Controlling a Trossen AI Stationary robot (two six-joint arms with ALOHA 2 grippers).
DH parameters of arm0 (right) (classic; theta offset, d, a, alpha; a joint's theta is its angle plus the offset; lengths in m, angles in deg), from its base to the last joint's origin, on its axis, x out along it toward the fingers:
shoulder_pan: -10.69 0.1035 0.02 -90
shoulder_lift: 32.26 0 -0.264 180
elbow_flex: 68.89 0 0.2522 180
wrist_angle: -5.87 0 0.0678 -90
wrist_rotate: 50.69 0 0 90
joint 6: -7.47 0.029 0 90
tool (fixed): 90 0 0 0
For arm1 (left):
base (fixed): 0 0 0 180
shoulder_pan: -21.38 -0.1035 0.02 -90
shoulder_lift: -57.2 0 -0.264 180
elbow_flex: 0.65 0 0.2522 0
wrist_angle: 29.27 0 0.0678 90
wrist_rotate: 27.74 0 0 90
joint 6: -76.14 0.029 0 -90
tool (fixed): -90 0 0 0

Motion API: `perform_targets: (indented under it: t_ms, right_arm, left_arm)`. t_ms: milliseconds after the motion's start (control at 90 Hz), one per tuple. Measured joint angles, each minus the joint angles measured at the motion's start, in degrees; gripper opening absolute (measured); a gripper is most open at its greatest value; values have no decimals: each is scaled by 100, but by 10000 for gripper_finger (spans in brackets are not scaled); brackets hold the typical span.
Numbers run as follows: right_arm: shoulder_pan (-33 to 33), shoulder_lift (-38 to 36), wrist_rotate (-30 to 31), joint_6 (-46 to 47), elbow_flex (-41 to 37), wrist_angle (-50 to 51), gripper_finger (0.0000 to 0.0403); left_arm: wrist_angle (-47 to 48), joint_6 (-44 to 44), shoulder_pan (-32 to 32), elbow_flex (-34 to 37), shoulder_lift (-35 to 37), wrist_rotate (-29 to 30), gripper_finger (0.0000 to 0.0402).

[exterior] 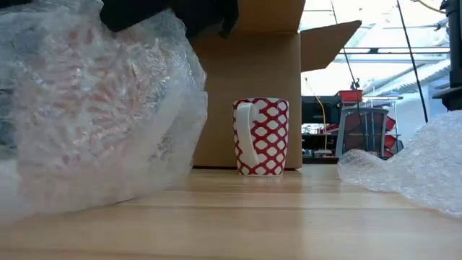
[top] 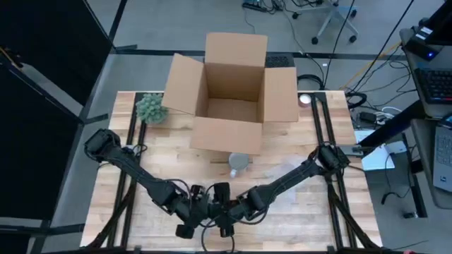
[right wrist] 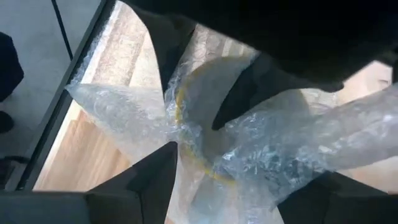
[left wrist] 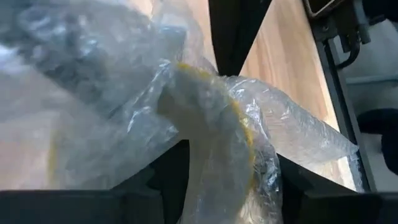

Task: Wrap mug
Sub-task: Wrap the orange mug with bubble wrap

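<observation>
Two grippers met at the near edge of the tabletop (top: 106,204), the left gripper (left wrist: 214,186) and the right gripper (right wrist: 205,180) each pinched on the bubble wrap (exterior: 94,108), seemingly to wrap the sheet around a yellow-rimmed mug between them. Farther back, the red-and-white mug (exterior: 260,136) stood upright and bare on the wood, apart from the wrap, probably awaiting its own. Just behind it sat the open cardboard box (top: 229,99), likely for packing afterwards.
</observation>
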Motion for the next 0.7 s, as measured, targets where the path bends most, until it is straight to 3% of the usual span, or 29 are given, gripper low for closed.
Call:
perform_targets:
  t_ms: [378,700]
  right_arm:
    - [2,22,-36,-47,-15,146,217]
    - [0,33,-61,-100,-15,74,217]
  left_arm:
    - [118,-261,161,-86,49,361,144]
    - [112,-252,226,-90,42,93,144]
